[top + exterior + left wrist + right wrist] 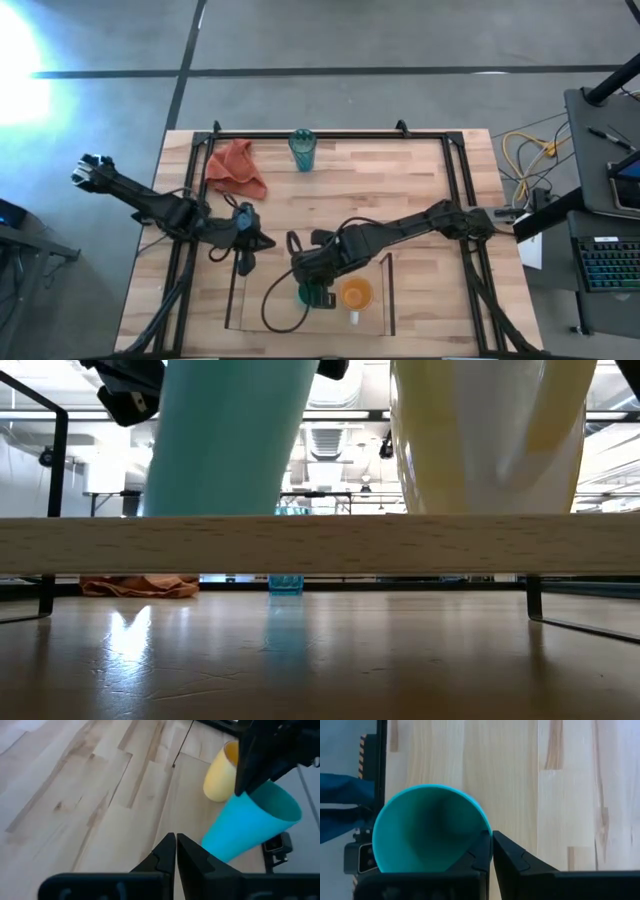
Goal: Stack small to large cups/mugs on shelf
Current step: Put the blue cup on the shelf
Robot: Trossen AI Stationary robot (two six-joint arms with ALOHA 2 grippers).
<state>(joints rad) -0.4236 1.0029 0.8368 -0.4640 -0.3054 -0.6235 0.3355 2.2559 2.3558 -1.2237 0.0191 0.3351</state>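
A small green cup (303,294), blue-green in the wrist views, stands on the shelf (388,290) left of the orange mug (356,293), whose white handle points to the near edge. In the low view the cup (225,440) and the mug (490,435) both reach down to the shelf's wooden board (320,545). My right gripper (312,288) is shut on the cup. My left gripper (246,262) is shut and empty by the shelf's left wall. The ribbed teal tumbler (302,150) stands on the table at the far edge. My right gripper holds the green cup by its rim (486,831), one finger inside the cup and one outside. The fingers come from above, pointing down. The cup is upright, mouth up, and in the low view its base reaches the shelf board.
A red-orange cloth (236,168) lies at the far left, next to the tumbler. A black metal frame (455,160) runs around the table top. Bare wood lies between the tumbler and the shelf. Cables hang from both arms.
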